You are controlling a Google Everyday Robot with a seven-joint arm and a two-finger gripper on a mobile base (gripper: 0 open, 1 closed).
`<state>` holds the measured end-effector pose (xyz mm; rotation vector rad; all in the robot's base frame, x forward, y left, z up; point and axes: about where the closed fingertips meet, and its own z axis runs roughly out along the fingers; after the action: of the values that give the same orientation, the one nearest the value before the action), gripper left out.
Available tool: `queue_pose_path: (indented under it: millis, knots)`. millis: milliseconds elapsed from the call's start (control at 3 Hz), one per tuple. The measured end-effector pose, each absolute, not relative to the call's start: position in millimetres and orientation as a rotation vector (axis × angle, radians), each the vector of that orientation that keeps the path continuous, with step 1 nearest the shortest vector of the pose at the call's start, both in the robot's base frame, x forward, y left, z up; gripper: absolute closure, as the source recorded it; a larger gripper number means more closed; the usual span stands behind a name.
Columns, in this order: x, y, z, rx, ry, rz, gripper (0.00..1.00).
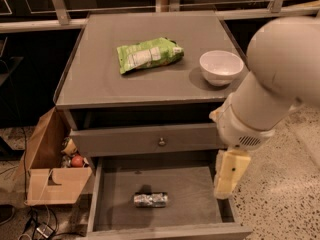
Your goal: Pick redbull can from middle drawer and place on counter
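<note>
The redbull can (150, 200), silver with darker patches, lies on its side near the front middle of the open middle drawer (192, 194). My gripper (229, 176), a cream piece hanging from the big white arm, sits over the drawer's right side wall. It is to the right of the can, apart from it, and nothing shows in its hold. The grey counter (100, 81) is the cabinet's flat top above.
A green crinkled snack bag (149, 54) and a white bowl (221, 66) rest on the counter. The drawer with a round knob (161, 142) stands slightly open above the middle drawer. A cardboard box (50, 176) with small items stands on the floor at the left.
</note>
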<state>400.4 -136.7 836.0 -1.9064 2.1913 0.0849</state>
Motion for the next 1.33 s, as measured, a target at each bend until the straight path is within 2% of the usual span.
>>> queue_pose_path:
  millis: [333,667,1333]
  knots:
    - [404,-115,798,-1.916,2.234,0.096,0.0]
    - [401,-114,795,-1.893,2.259,0.104,0.0]
    - [387,-83,727,-1.94,2.226,0.287,0.0]
